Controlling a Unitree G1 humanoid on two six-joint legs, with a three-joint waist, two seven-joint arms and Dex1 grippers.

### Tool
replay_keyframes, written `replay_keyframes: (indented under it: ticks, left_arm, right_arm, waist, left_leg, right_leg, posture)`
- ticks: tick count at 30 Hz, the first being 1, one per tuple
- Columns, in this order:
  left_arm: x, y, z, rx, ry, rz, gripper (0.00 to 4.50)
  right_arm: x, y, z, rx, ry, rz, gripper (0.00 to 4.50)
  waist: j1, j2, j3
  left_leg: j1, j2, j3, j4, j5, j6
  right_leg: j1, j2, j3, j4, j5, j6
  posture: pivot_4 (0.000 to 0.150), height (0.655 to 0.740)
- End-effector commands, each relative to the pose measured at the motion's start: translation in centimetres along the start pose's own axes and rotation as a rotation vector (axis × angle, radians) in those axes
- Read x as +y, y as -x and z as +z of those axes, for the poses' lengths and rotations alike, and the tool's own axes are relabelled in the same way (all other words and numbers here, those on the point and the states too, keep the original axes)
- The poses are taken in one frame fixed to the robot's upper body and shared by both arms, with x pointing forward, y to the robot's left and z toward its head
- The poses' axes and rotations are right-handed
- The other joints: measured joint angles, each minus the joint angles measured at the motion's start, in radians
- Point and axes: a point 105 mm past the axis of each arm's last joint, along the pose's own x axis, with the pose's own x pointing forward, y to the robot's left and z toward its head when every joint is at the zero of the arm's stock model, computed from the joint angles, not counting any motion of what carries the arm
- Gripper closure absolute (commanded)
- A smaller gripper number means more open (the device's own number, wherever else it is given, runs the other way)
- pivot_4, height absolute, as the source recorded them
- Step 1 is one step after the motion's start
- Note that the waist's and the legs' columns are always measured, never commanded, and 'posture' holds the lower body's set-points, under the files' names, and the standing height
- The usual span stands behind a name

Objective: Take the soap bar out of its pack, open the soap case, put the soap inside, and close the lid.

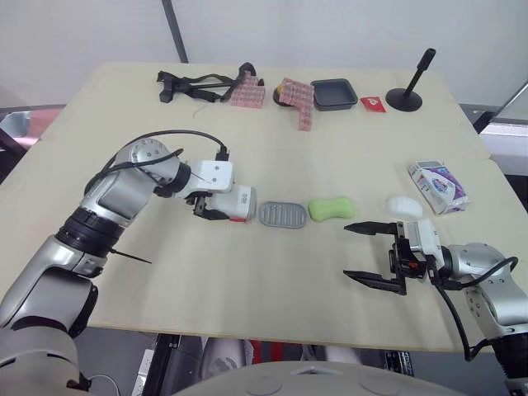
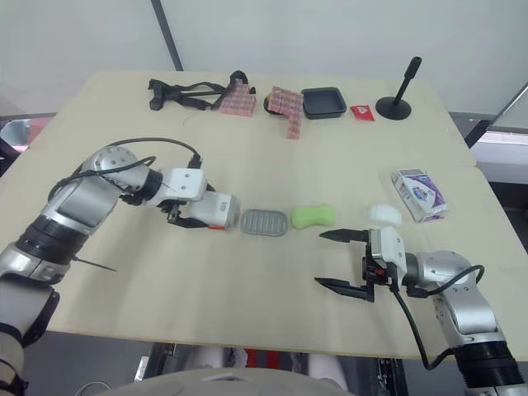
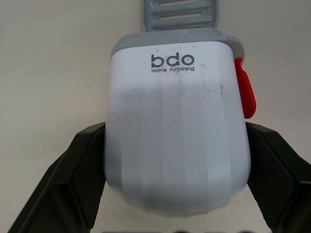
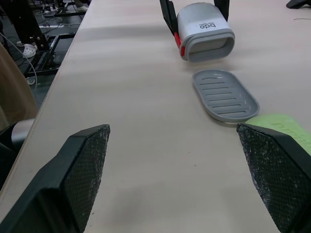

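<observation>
The left fingers (image 3: 85, 170) are clamped on the flanks of the white soap case (image 3: 177, 121), which is held tilted just above the counter (image 1: 247, 289). Just past its mouth the grey tray (image 1: 282, 214) is seen. Beyond that the green soap bar (image 1: 331, 208) is found, near the tips of the right fingers (image 4: 82, 170), which are spread wide and empty. The bar is judged stiff but slick, so a grasp across its narrowed waist is advised.

Near half of bench (image 1: 247, 289) bare: wide free lane between arms. Mid-bench row bars straight crossing: case cover (image 1: 239, 202) clamped in left end effector (image 1: 221, 207), grey tray (image 1: 282, 214) just beside, green bar (image 1: 331, 208) next. Right end effector (image 1: 347, 249), jaws wide, nothing between it and green bar. White bar (image 1: 404, 206), pack (image 1: 437, 186) crowd right edge. Far edge cluttered: straps (image 1: 194, 84), pink blocks (image 1: 295, 97), black dish (image 1: 334, 93), stand (image 1: 404, 101).
</observation>
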Motion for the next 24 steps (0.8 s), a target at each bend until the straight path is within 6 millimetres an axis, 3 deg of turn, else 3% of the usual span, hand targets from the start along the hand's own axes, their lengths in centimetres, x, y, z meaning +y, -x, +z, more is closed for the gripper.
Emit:
replay_keyframes:
  ticks: [1,7,24]
  left_arm:
    - [0.4,0.8,0.0,-0.010,-0.031,0.027,1.03]
    - [0.0,0.5,0.5,-0.092,0.004,0.014,1.03]
    - [-0.5,-0.2,-1.2,-0.081,0.009,0.020,1.03]
  right_arm:
    - [0.0,0.1,0.4,0.002,0.028,0.008,0.01]
    - [0.0,0.1,0.2,0.010,0.026,0.008,0.01]
    - [0.0,0.2,0.5,0.017,0.026,0.013,0.01]
  waist:
    - [0.000,0.000,0.000]
    - [-0.001,0.000,0.000]
    - [-0.001,0.000,0.000]
  left_leg:
    - [0.000,0.000,0.000,0.000,0.000,0.000]
    - [0.000,0.000,0.000,0.000,0.000,0.000]
    - [0.000,0.000,0.000,0.000,0.000,0.000]
  right_leg:
    - [0.000,0.000,0.000,0.000,0.000,0.000]
    - [0.000,0.000,0.000,0.000,0.000,0.000]
    - [0.000,0.000,0.000,0.000,0.000,0.000]
  posture:
    - [0.150,0.7400]
    - [0.150,0.7400]
    - [0.150,0.7400]
